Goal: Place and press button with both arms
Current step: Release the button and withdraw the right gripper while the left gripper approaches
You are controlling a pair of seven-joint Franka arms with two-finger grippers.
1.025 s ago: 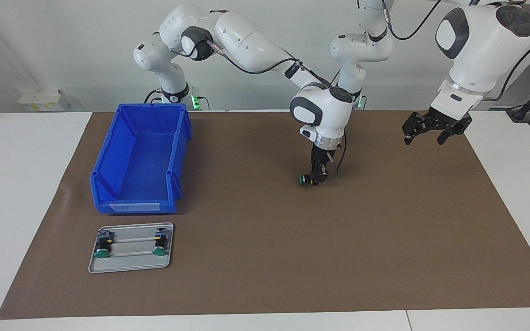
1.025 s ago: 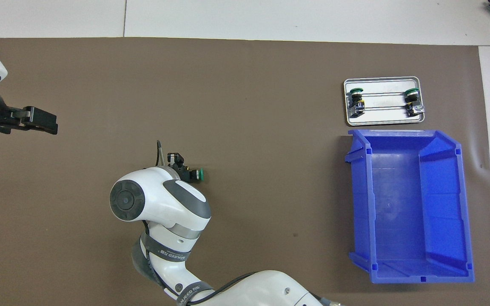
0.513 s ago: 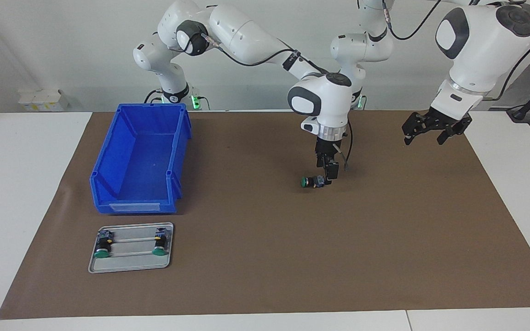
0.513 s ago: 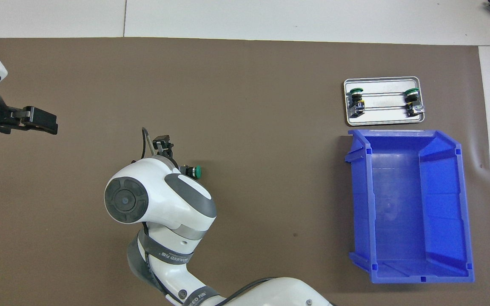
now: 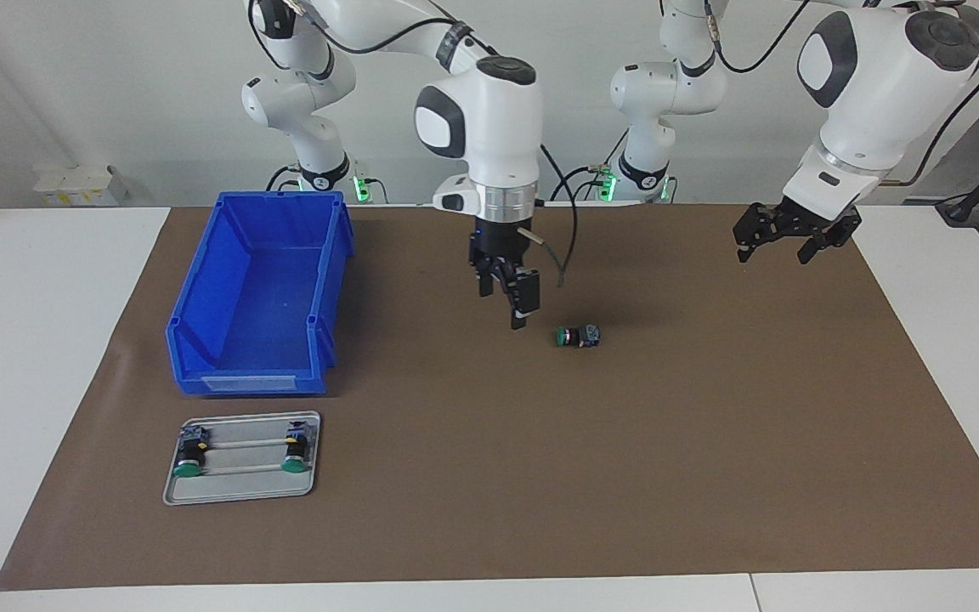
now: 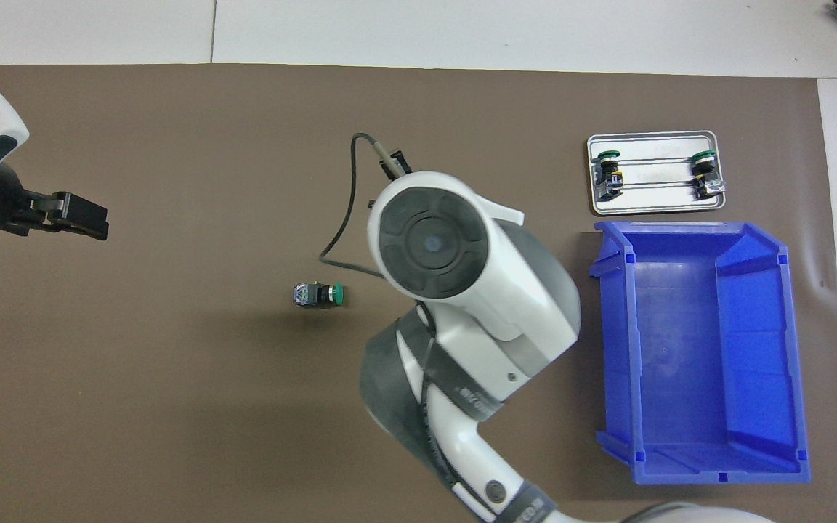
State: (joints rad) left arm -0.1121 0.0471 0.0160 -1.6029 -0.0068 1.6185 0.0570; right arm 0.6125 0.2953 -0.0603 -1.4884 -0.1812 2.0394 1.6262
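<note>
Green-capped and lying on its side, the button [image 5: 577, 337] rests on the brown mat [image 5: 710, 442] near the middle of the bench [image 5: 48, 357], closer to the robots' edge than to the edge away from them, with its cap turned toward the right arm's end. Nothing touches it.

By my reading, the placing step is done and the pressing step comes next. Since the button lies on its side, a press would need something to hold the blue-grey base steady while the cap is pushed along the mat, or the button stood upright first.

Just beside the button, toward the right arm's end and raised off the mat, hangs the right tool [image 5: 506, 297]; its fingers are spread and hold nothing. It is not over the button. In the overhead view the arm's wrist hides most of this tool.

Well apart, over the mat at the left arm's end, about midway between the robots' edge and the edge away from them, the left tool [image 5: 787, 240] hovers with its fingers wide and empty.

Near the mat's corner at the right arm's end, away from the robots, a metal tray [image 5: 239, 497] carries two more buttons; a blue bin [image 5: 260, 293] stands just beside it, nearer the robots.
</note>
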